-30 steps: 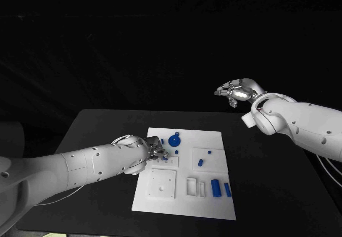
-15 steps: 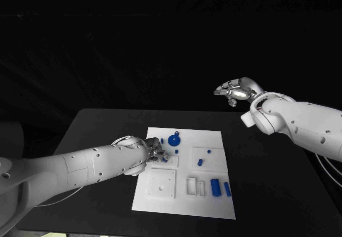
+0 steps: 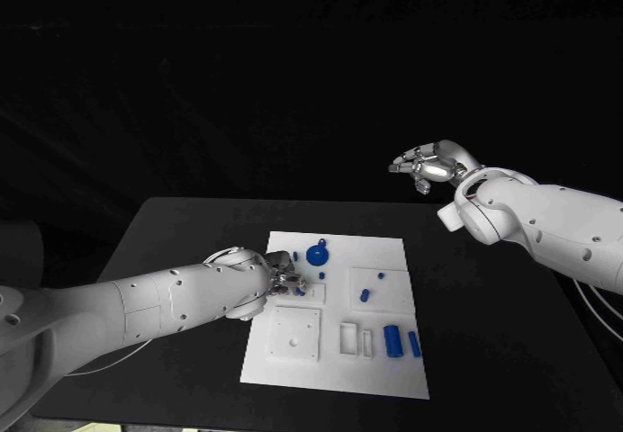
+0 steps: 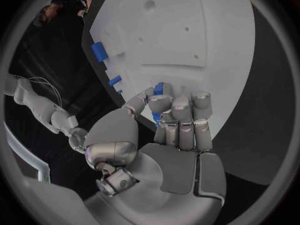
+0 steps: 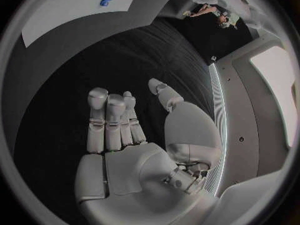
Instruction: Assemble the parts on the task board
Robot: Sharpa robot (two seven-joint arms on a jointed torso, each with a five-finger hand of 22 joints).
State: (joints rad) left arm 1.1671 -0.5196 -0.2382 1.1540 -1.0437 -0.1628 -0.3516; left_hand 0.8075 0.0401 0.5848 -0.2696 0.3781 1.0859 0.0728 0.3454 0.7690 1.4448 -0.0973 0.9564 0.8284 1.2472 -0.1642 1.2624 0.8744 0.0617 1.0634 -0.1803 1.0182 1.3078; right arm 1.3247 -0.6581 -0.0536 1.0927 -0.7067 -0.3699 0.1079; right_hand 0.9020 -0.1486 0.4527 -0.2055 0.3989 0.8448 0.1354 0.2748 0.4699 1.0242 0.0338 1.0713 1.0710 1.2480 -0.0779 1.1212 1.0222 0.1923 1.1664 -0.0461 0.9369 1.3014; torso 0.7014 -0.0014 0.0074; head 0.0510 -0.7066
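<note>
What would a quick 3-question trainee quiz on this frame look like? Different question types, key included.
1. True or false: the right hand holds a blue part.
2. Which hand is over the task board? A) left B) right C) both
3. Fill in: the left hand pinches a small ____ part in its fingertips.

Key: 1 false, it is raised off the board with nothing in it. 2 A. 3 blue.
</note>
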